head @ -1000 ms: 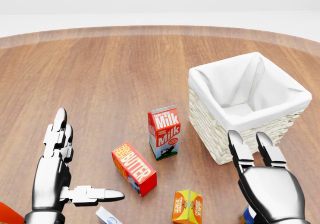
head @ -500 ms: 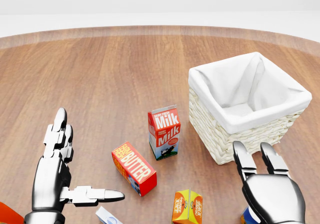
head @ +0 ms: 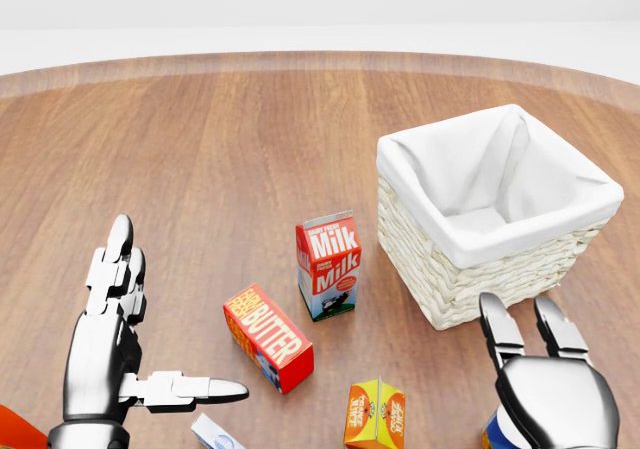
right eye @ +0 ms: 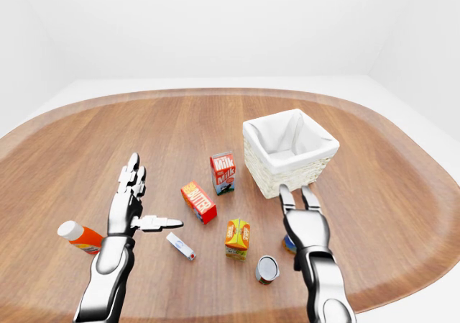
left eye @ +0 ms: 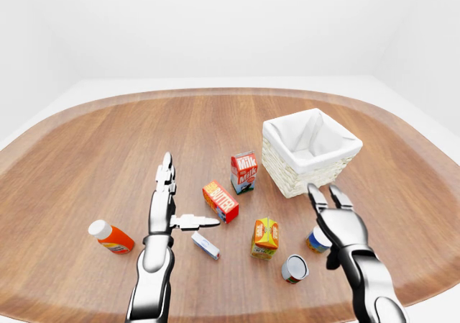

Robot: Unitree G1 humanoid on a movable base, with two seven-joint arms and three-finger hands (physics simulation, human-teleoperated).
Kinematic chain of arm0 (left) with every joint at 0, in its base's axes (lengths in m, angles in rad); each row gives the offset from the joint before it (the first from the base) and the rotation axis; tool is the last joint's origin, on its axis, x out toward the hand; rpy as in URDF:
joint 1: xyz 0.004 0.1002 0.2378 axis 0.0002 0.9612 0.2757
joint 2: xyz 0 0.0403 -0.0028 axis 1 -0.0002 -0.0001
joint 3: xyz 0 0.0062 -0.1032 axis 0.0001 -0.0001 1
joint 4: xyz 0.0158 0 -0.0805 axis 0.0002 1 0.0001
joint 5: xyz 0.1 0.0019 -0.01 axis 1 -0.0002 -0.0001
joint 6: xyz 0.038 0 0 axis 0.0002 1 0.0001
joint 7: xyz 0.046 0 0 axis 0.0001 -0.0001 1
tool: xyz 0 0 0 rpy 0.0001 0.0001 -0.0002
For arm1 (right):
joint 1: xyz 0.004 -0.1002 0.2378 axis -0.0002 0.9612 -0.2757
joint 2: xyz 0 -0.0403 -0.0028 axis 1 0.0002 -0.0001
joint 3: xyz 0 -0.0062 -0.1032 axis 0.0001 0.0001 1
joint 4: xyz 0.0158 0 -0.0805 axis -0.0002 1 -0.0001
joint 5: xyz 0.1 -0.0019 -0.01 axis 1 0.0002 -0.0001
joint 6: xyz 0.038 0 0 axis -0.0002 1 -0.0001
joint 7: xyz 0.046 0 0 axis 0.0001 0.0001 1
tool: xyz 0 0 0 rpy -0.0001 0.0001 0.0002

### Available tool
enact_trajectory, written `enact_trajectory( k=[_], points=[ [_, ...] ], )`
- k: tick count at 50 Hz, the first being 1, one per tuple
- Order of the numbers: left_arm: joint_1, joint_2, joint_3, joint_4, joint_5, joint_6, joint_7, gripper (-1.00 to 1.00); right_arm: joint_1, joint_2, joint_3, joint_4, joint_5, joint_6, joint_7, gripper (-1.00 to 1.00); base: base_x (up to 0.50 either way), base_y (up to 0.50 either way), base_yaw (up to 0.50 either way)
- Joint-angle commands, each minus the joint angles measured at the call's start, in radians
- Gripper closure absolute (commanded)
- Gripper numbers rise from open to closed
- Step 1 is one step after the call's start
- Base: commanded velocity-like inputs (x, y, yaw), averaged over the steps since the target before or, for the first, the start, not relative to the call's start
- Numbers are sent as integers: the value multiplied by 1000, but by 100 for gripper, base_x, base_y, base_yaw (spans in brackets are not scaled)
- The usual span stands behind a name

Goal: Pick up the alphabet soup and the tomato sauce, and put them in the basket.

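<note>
1. Over the last second the right hand (head: 552, 389) has come lower and nearer to the bottom edge of the head view. Its two upper fingers (head: 497, 327) were in front of the wicker wall before; now they point at 12 o'clock from below the basket (head: 470, 269). The camera has not moved, because the basket and the cartons keep their places.
2. I judge that the hand is descending on the can under it, so the first pick is about to begin; nothing is in the basket yet.
3. The right hand is wide open and holds nothing. The left hand (left eye: 167, 209) is also spread flat, the thumb pointing to 3 o'clock, empty and well apart from any can.
4. The can under the right hand (left eye: 317, 239) has an orange and blue label and stands upright at 6 o'clock from the basket, partly hidden by the palm. I cannot read the label, so I cannot tell which of the two cans it is.
5. A second can (left eye: 294, 268) stands upright on the table (left eye: 86, 143), at 7 o'clock from the first, with its grey end towards the camera. Its label is hidden too.
6. Other things are the milk carton (head: 328, 265), the butter box (head: 267, 336), the small orange carton (left eye: 264, 237) and the red bottle (left eye: 111, 237).
</note>
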Motion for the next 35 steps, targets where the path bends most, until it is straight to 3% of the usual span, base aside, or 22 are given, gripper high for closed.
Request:
enact_trajectory(
  k=[1,35],
  points=[
    [2,-1,3,-4,-19,0,-9,-100,-3,-11,-10,54,-9,5,-26,-100,0,0,0],
    [2,-1,3,-4,-19,0,-9,-100,-49,-49,-13,210,10,31,-98,-100,0,0,0]
  ],
)
